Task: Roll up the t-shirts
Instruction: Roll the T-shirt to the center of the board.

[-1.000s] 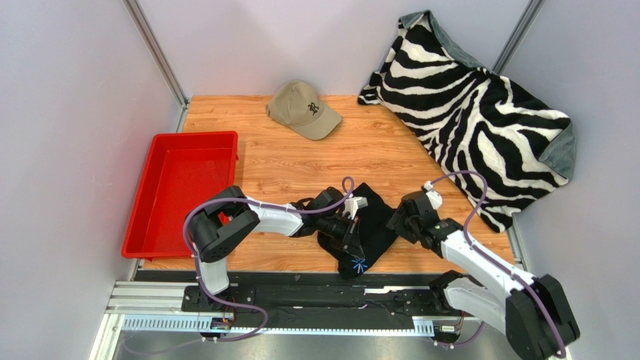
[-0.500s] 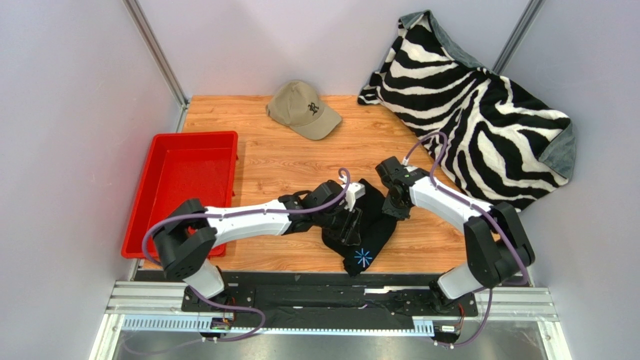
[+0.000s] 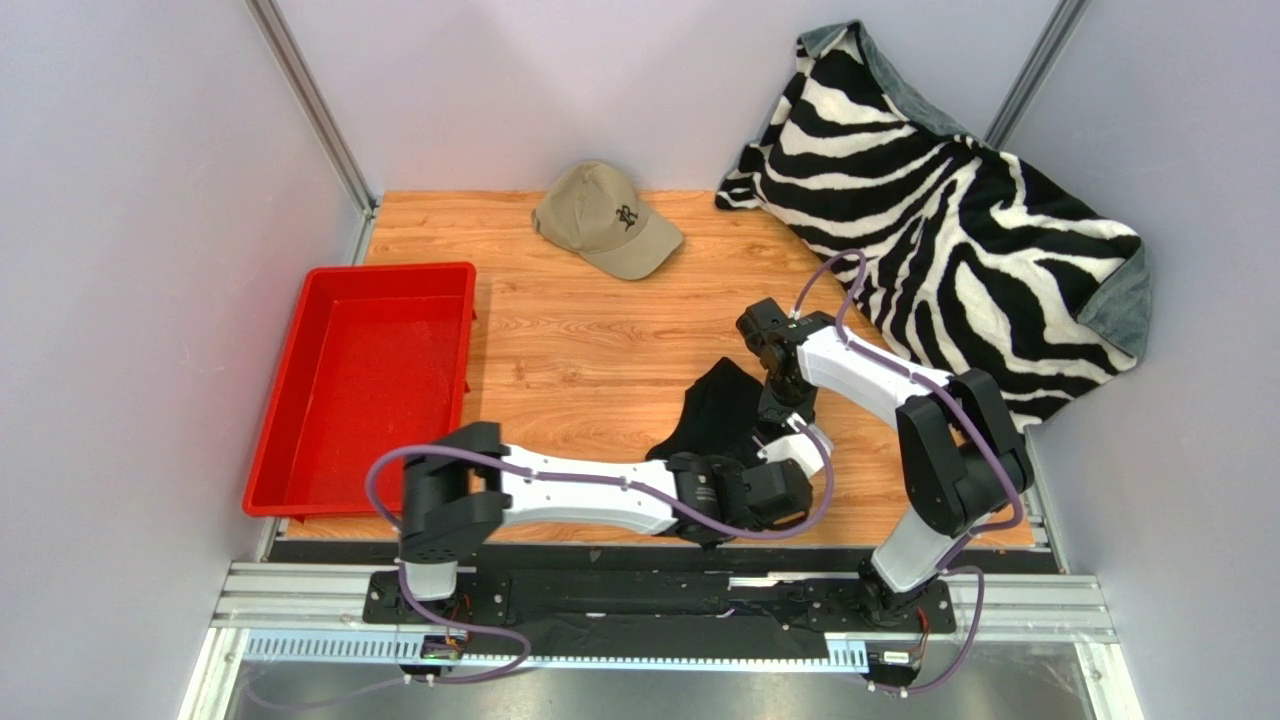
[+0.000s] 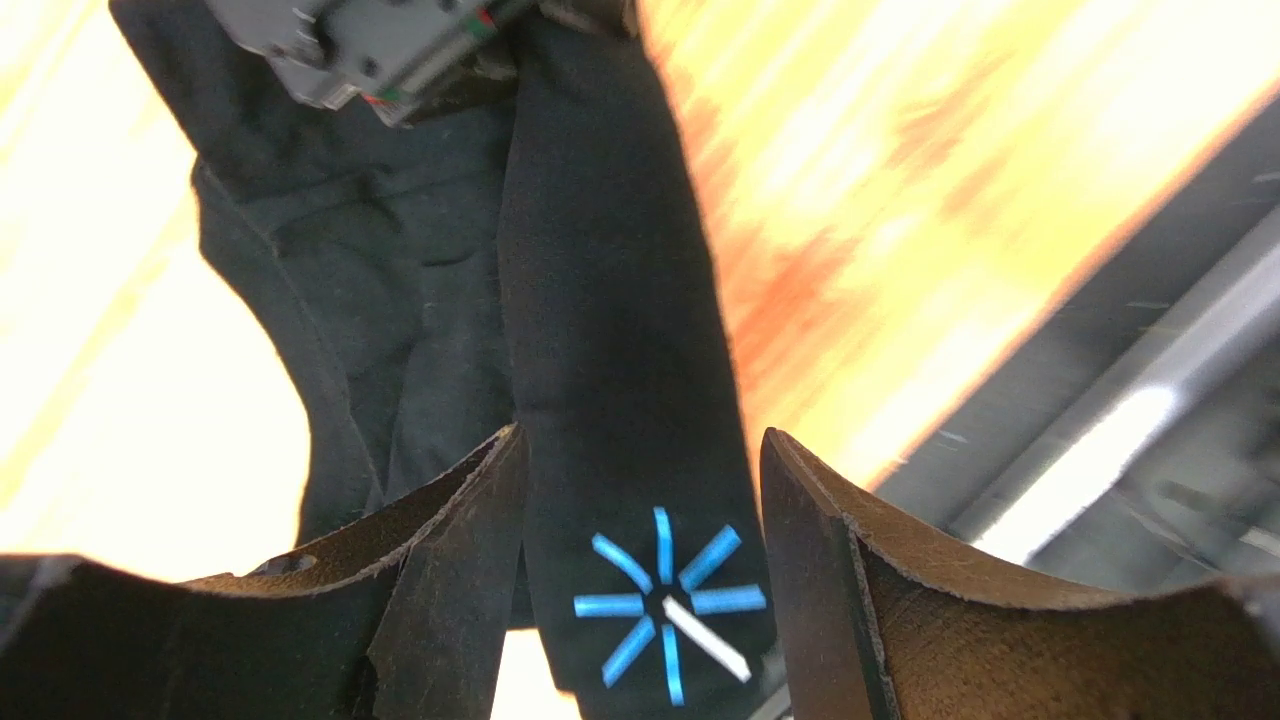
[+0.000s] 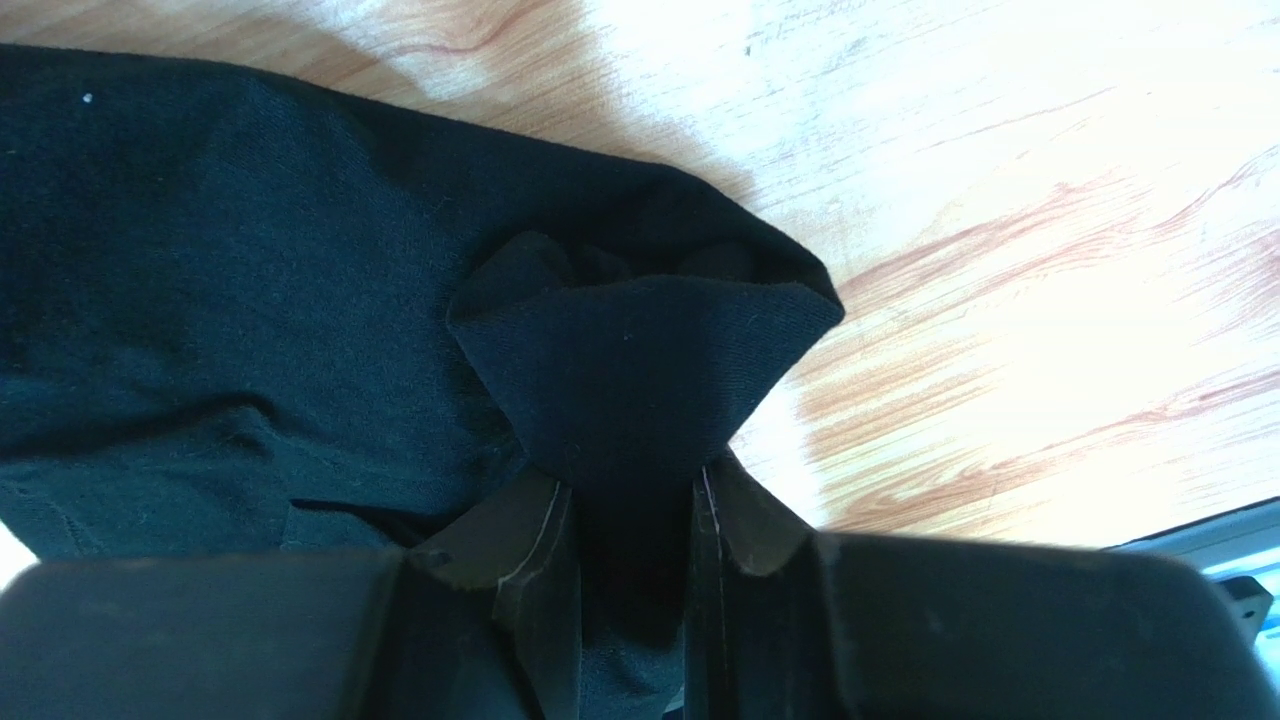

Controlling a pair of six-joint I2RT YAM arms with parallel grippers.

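The black t-shirt (image 3: 718,413) lies bunched into a narrow strip on the wooden table, near the front edge. My left gripper (image 3: 774,483) is at its near end, low over the table. In the left wrist view that gripper (image 4: 639,450) is open, and the shirt's folded strip (image 4: 616,345) with a blue star print (image 4: 669,600) runs between its fingers. My right gripper (image 3: 781,402) is at the strip's far right end. In the right wrist view it (image 5: 631,525) is shut on a raised fold of the t-shirt (image 5: 646,368).
A red tray (image 3: 388,275) stands at the left. A tan cap (image 3: 609,218) sits at the back, and a zebra-striped blanket (image 3: 947,225) is heaped at the back right. The black base rail (image 3: 661,588) runs just past the table's front edge.
The left gripper opened, turned and rose a little over the shirt. The right gripper moved to the far end and shut on a fold.
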